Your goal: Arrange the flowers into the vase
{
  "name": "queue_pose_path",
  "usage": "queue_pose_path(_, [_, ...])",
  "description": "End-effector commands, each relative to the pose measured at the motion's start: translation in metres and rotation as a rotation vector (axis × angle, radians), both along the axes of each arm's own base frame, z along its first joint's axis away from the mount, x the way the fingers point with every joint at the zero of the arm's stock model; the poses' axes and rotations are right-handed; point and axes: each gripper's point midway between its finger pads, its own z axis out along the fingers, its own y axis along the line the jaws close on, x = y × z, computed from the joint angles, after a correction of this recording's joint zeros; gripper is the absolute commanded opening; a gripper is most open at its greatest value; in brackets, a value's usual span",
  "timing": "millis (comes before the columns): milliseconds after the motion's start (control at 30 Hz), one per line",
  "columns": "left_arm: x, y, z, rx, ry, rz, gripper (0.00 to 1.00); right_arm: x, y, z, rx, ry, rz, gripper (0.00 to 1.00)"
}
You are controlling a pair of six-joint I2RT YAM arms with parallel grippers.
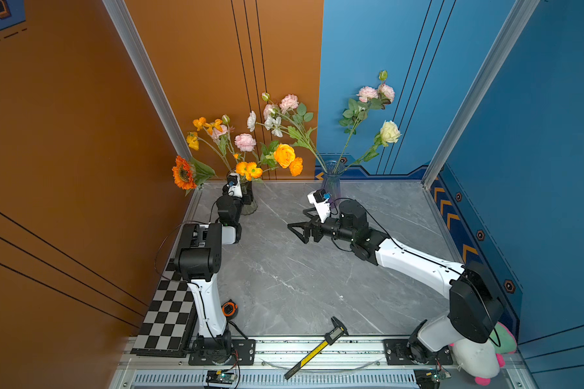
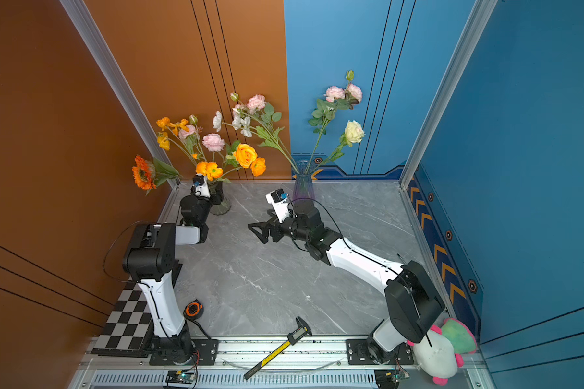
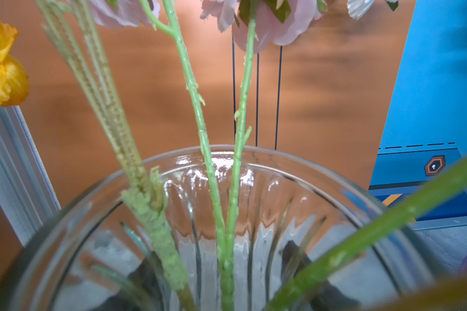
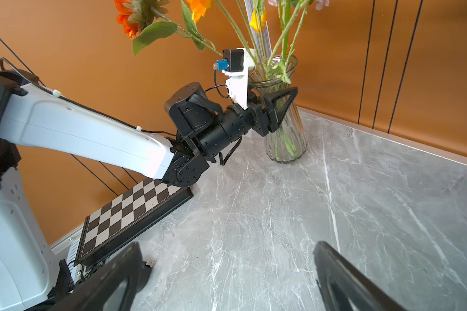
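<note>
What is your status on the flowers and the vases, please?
Left claw straddles clear vase, grip unclear; right claw open, empty. Flowers all in vases: most in clear one, three stems in tinted vase. Caliper at front edge, clear of both.

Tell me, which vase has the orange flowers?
The clear vase on the left, full of orange flowers. The purple-tinted vase has only pink, white and cream ones.

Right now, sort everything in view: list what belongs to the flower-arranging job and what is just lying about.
Job: flowers, clear ribbed vase, purple-tinted vase.
Lying about: caliper, tape measure, checkerboard, plush toy.
</note>
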Motion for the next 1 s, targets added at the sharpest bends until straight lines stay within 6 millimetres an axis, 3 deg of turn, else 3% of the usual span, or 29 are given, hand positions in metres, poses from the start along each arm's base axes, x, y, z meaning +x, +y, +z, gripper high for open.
queue_pose_path(0, [-0.002,0.001,0.081,0.03,-0.259,-0.01,0.4,0.0,0.003,0.006,0.014,0.0,0.018,1.0])
queue_pose_path(300, [0.013,-0.005,0.07,0.017,-0.239,-0.019,0.4,0.0,0.003,-0.003,0.001,0.023,0.021,1.0])
queue_pose_path(967, [0.016,-0.012,0.046,0.025,-0.179,-0.034,0.48,0.007,-0.013,-0.009,-0.006,0.035,-0.017,1.0])
